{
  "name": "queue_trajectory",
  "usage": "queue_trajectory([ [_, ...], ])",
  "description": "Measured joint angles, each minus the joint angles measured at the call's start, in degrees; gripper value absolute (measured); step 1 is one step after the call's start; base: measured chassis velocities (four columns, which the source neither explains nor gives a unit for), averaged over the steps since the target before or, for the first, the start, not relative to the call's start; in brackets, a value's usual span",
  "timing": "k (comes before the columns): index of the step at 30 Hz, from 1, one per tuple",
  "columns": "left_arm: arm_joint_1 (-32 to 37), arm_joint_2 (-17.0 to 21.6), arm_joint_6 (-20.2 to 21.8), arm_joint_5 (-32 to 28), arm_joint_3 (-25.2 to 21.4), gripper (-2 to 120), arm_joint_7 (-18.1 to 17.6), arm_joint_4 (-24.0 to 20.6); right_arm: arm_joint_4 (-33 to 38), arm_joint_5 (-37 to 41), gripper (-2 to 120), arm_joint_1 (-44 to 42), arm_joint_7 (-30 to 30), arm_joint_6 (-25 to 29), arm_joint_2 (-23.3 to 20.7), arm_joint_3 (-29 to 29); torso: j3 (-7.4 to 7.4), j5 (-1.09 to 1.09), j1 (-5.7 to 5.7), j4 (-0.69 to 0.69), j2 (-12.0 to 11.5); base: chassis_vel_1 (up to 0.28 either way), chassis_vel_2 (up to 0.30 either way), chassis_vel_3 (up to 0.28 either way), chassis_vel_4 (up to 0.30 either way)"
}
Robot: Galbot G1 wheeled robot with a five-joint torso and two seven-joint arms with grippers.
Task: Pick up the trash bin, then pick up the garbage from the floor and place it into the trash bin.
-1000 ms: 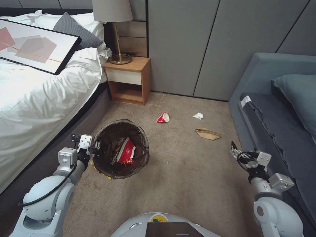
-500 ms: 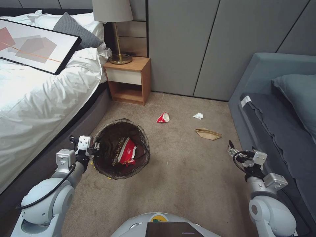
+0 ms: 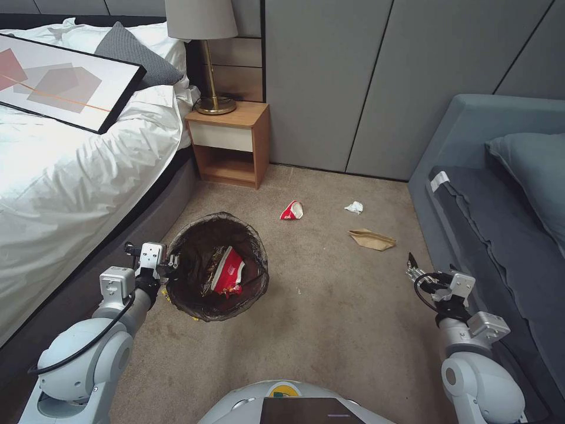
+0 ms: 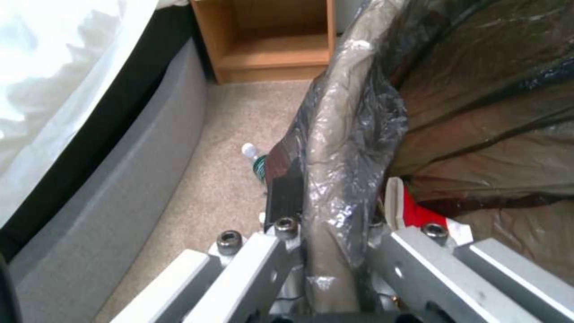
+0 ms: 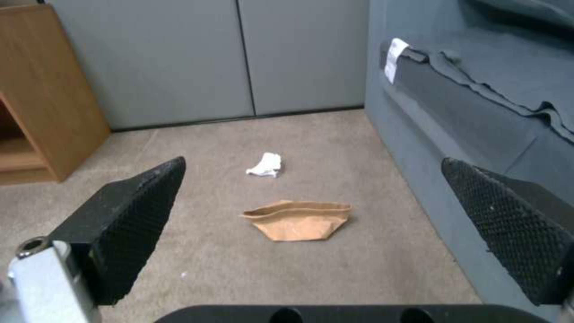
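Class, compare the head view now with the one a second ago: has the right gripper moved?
Hardly. The right gripper, open, has stayed almost where it was, facing the brown paper bag, which lies in the same spot on the floor.

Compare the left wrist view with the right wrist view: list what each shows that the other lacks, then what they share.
Left wrist only: the left gripper shut on the trash bin rim, red wrapper inside, a small bottle on the floor, the bed.
Right wrist only: the open right gripper, brown paper bag, white tissue wad, the sofa.
Both: the carpet and the wooden nightstand.
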Motion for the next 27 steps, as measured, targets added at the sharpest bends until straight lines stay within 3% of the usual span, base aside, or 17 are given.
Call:
queue_trajectory([
  [27, -0.87, 0.26, 0.00, 0.70, 0.10, 0, 0.60, 0.64, -1.50, -0.66, 100, 0.19, -0.01, 0.91, 0.23, 0.21, 0.00, 0.00, 0.00, -0.01, 0.00, -0.027, -0.025, -0.024, -0.024],
])
